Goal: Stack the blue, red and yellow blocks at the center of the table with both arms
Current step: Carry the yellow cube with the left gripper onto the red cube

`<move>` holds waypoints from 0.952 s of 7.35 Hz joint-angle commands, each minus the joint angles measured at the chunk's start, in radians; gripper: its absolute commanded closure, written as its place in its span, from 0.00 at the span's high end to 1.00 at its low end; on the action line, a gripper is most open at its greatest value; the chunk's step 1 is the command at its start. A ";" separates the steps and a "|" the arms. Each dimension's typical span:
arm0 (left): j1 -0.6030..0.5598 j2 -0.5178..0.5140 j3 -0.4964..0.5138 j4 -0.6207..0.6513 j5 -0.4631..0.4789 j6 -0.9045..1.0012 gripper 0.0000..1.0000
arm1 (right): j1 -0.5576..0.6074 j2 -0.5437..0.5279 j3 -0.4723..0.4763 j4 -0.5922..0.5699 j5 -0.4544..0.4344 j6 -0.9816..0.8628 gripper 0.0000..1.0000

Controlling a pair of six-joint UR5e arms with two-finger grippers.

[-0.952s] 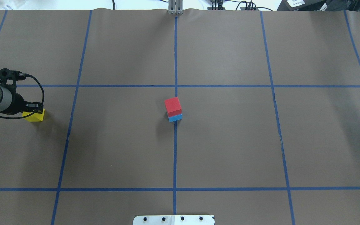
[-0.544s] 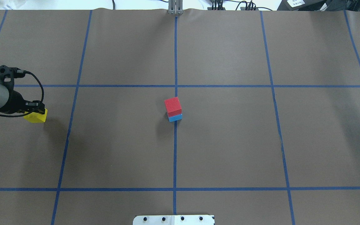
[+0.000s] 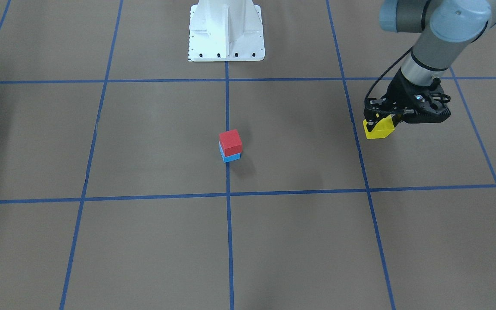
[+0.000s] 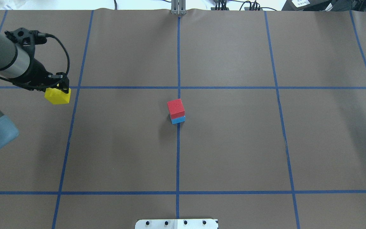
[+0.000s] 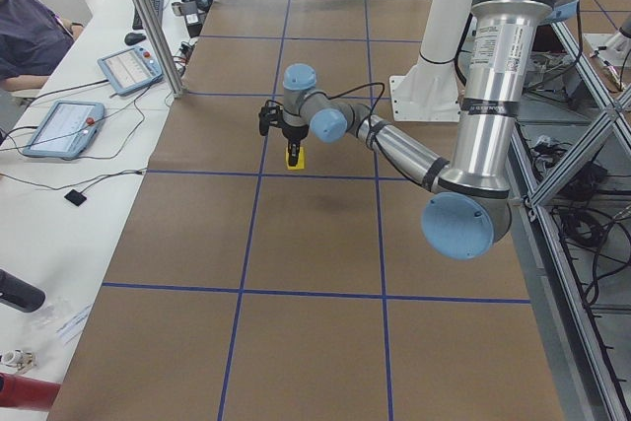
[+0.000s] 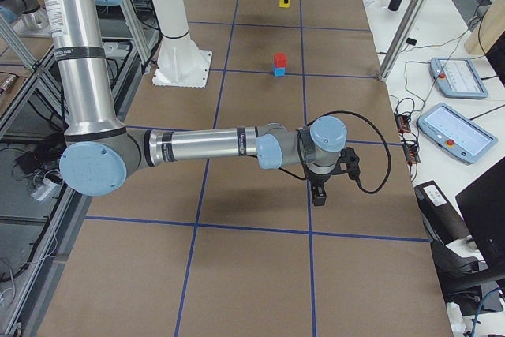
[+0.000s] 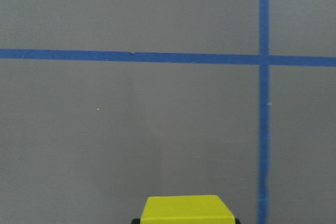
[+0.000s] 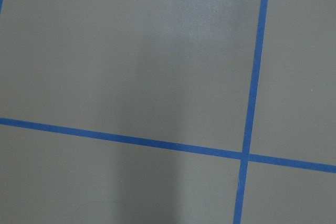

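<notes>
The red block [image 4: 175,107] sits on the blue block [image 4: 178,120] at the table's centre, also in the front view [image 3: 230,142]. My left gripper [image 4: 57,90] is shut on the yellow block [image 4: 57,96] and holds it above the table at the left, clear of the surface. The front view shows the same gripper [image 3: 381,119] and the yellow block [image 3: 379,128]. The left wrist view shows the block's top [image 7: 189,209] at the bottom edge. My right gripper [image 6: 319,195] shows only in the exterior right view, low over the table; I cannot tell its state.
Blue tape lines [image 4: 178,159] divide the brown table into squares. The white robot base [image 3: 226,30] stands at the robot's side. Side benches with tablets [image 5: 62,127] and cables run along the far edge.
My left arm has lifted the yellow block off the table and carried it forward and to the right, toward the centre. The red and blue stack has not moved.
</notes>
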 commanded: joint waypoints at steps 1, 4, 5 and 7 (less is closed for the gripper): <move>0.047 -0.304 0.023 0.300 -0.001 -0.046 0.00 | 0.000 -0.003 0.001 0.000 -0.004 0.000 0.99; 0.205 -0.655 0.376 0.256 0.040 -0.400 0.00 | 0.000 -0.001 0.007 0.000 -0.004 0.002 0.99; 0.252 -0.668 0.431 0.191 0.103 -0.428 0.00 | 0.000 -0.001 0.007 0.000 -0.004 0.002 0.99; 0.263 -0.662 0.496 0.121 0.107 -0.451 0.00 | 0.000 -0.003 0.007 0.000 0.000 0.002 0.99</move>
